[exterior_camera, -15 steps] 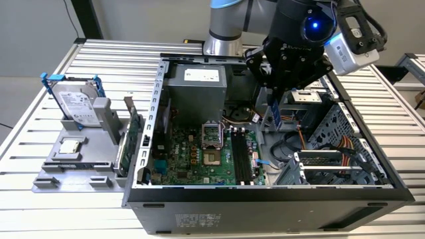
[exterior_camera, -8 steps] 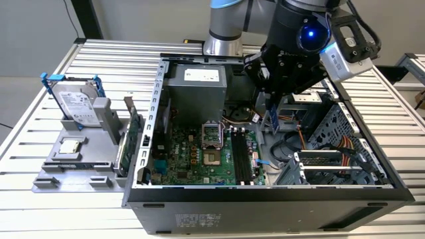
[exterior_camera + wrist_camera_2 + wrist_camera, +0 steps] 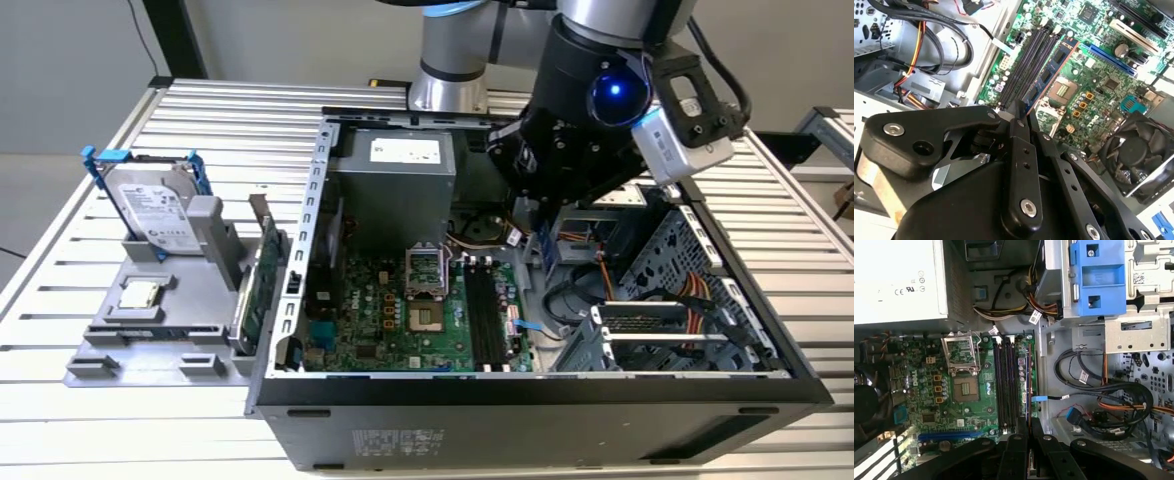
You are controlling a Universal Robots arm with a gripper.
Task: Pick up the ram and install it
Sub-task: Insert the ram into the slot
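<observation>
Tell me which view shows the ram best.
The second wrist view: the ram runs out from the gripper, its blue face and black chips showing. The first wrist view shows it edge-on above the slots. In the exterior view it is a blue sliver under the gripper.

My own linkage covers the near end of the ram (image 3: 1046, 75) in both wrist views, so where my hand (image 3: 1029, 427) meets it is out of sight. From the exterior view the stick is seen nearly edge-on, and the upper arm runs off the picture's top.
</observation>
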